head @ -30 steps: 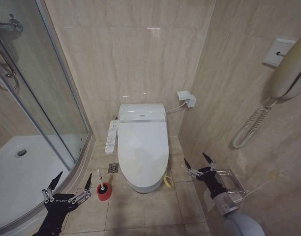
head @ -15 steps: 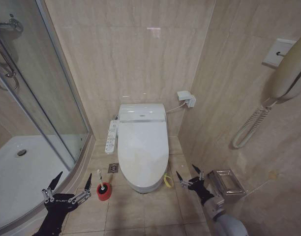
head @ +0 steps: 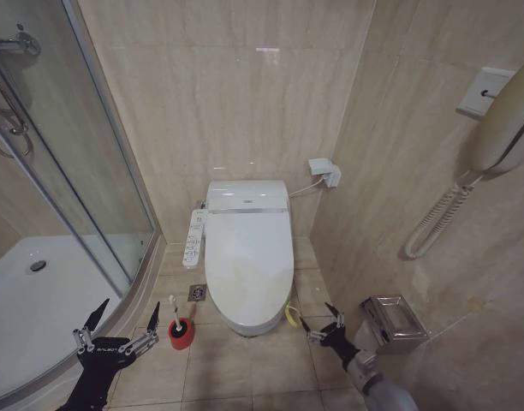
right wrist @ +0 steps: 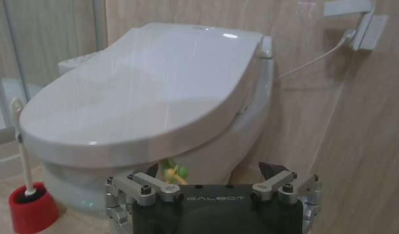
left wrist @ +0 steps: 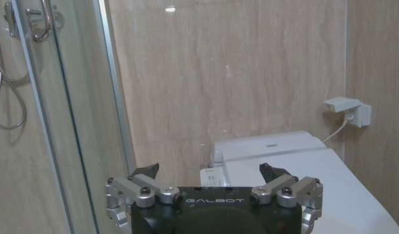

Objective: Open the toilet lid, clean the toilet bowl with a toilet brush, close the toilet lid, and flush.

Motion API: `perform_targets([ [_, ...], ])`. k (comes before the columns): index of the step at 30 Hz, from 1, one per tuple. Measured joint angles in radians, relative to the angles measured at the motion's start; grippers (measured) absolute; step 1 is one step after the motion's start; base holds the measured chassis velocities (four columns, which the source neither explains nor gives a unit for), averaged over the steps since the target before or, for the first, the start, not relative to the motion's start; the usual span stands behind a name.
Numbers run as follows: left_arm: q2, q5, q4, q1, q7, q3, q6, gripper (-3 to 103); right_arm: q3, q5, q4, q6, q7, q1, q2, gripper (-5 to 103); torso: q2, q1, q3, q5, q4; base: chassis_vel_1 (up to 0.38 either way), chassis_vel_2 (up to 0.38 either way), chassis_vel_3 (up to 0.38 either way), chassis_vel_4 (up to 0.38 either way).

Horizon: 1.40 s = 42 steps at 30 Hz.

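While the right gripper (head: 322,326) hangs spread and empty low at five o'clock of the toilet, it should close on the yellow strap at the lid's (head: 248,265) right side and lift by that. Left gripper (head: 116,334) waits open by the brush (head: 174,313). Glossy white, the lid lies shut over the bowl.

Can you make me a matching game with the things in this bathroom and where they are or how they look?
Things:
1. large glossy white plastic toilet lid
2. small white-handled toilet brush
3. long white control panel with buttons
4. right gripper

Places or states:
A. standing in a round red holder on the floor
B. low near the toilet's front corner, jaws open
C. shut flat over the bowl
D. fixed along the toilet's side nearest the shower

Pairs: 1-C, 2-A, 3-D, 4-B
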Motion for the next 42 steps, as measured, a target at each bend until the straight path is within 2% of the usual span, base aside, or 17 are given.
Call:
perform_targets([
  [26, 0.0, 0.0, 0.0, 0.0, 0.0, 0.0, 0.0, 100, -0.07, -0.061, -0.283, 0.053, 0.031, 0.208, 0.071, 100, 0.0, 0.0, 0.0, 0.0, 0.0001, 0.0, 0.0, 0.0, 0.0],
  [39, 0.0, 0.0, 0.0, 0.0, 0.0, 0.0, 0.0, 100, -0.068, -0.108, -0.431, 0.078, 0.045, 0.306, 0.111, 100, 0.0, 0.0, 0.0, 0.0001, 0.0001, 0.0, 0.0, 0.0, 0.0],
  [40, 0.0, 0.0, 0.0, 0.0, 0.0, 0.0, 0.0, 100, -0.067, -0.117, -0.44, 0.081, 0.047, 0.308, 0.112, 94, 0.0, 0.0, 0.0, 0.0001, 0.0001, 0.0, 0.0, 0.0, 0.0],
  [42, 0.0, 0.0, 0.0, 0.0, 0.0, 0.0, 0.0, 100, -0.066, -0.121, -0.444, 0.083, 0.048, 0.308, 0.112, 94, 0.0, 0.0, 0.0, 0.0001, 0.0, 0.0, 0.0, 0.0, 0.0],
])
